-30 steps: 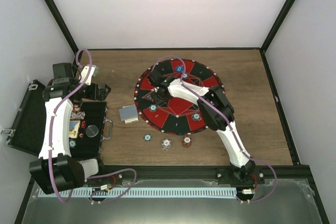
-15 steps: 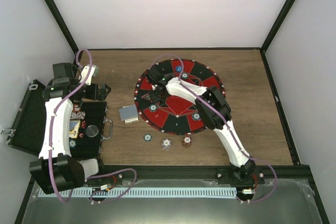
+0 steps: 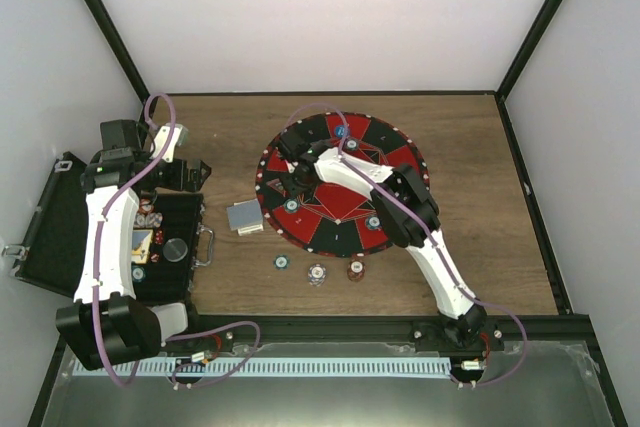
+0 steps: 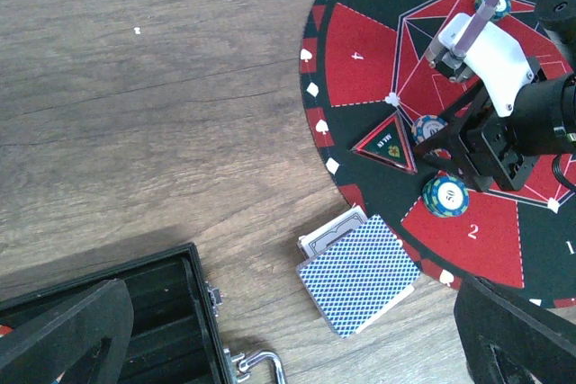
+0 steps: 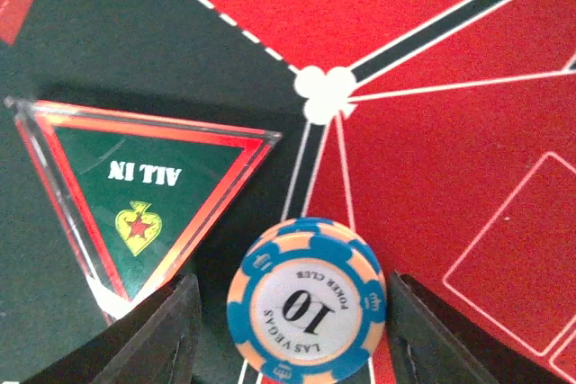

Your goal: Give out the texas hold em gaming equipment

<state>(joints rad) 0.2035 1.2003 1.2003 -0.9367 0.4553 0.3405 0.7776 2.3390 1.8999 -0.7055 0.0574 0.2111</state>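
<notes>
Looking from above, I see a few chips (image 3: 291, 206) on the round mat (image 3: 340, 237), but three chips (image 3: 317, 273) sit off it on the worktop (image 3: 480, 147) and the playing cards (image 3: 245, 217) lie in one pile, so lots is left, I think. The left pincer (image 3: 190, 175) hangs by the black case (image 3: 45, 237). From the left wrist, its jaws are wide apart, empty. From the right wrist, the right pincer (image 5: 293, 312) is apart around a blue chip (image 5: 308, 305), not touching; the All In triangle (image 5: 139, 191) crowds it.
</notes>
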